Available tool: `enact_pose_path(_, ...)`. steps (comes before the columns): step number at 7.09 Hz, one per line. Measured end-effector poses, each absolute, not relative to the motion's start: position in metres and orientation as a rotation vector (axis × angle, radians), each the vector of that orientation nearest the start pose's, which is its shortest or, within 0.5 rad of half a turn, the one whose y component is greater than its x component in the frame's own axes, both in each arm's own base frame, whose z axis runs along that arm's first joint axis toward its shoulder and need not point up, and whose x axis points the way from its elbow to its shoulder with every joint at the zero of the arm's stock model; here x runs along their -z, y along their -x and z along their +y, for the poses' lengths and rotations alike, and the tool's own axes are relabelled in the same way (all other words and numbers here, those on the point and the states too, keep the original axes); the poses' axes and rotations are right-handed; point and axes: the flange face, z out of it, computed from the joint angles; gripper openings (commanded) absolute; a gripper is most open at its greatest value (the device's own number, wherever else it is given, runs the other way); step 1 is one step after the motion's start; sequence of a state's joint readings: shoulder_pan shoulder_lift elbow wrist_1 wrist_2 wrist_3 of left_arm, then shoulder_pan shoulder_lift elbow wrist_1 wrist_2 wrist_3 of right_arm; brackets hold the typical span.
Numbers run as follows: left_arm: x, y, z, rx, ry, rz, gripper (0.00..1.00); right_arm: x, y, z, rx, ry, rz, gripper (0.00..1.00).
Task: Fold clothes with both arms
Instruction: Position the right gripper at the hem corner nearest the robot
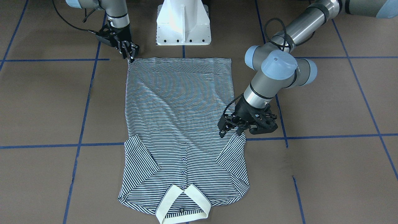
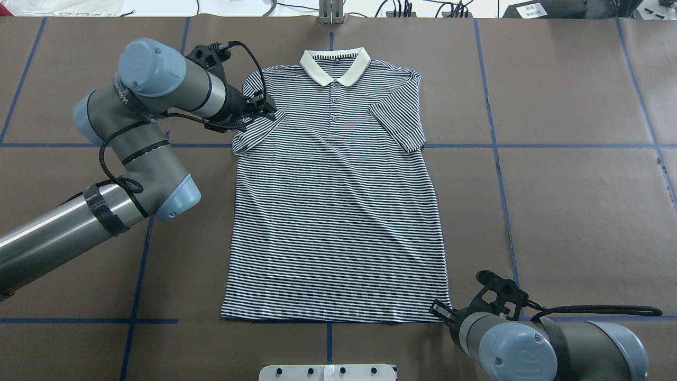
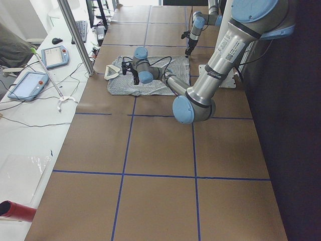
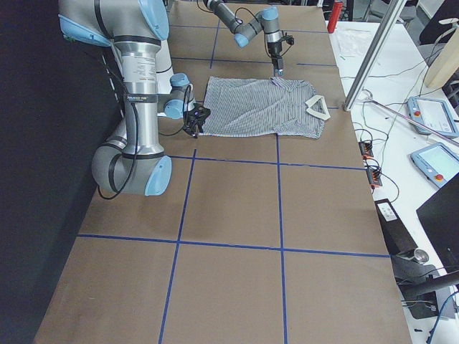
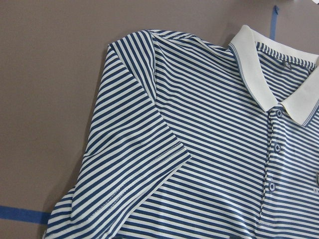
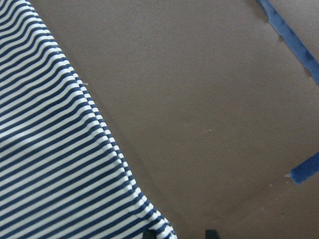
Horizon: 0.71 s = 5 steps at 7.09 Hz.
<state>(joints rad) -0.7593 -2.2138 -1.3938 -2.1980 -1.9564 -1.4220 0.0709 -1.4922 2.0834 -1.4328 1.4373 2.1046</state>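
The striped polo shirt (image 1: 180,118) (image 2: 338,211) lies flat on the table, buttons up, its cream collar (image 2: 334,66) on the far side from the robot. Both short sleeves are folded in over the chest. My left gripper (image 1: 231,133) (image 2: 266,108) hovers open just above the folded left sleeve (image 5: 129,174), holding nothing. My right gripper (image 1: 131,56) (image 2: 439,312) is down at the hem corner nearest the robot's right. In the right wrist view its fingertips (image 6: 212,233) stand apart, with the hem corner (image 6: 159,226) between them.
The white pedestal base (image 1: 183,25) stands just behind the hem. Blue tape lines (image 2: 555,145) cross the brown table surface around the shirt. In the side views a bench with handheld control tablets (image 3: 55,55) and a metal pole (image 4: 376,46) runs along the table's far edge.
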Motion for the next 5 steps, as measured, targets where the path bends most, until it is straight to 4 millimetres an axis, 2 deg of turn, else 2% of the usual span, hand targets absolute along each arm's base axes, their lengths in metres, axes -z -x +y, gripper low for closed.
enact_pose_path(1, -0.2825, -0.4654, -0.5734, 0.334, -0.162, 1.123, 0.77, -0.3733, 0.4886, -0.1815, -0.625, 0.044, -0.754, 0.0)
enact_pose_path(5, -0.2847, -0.4635, -0.5724, 0.336, -0.163, 1.121, 0.8, -0.3712, 0.4849, -0.1903, -0.631, 0.037, -0.758, 0.0)
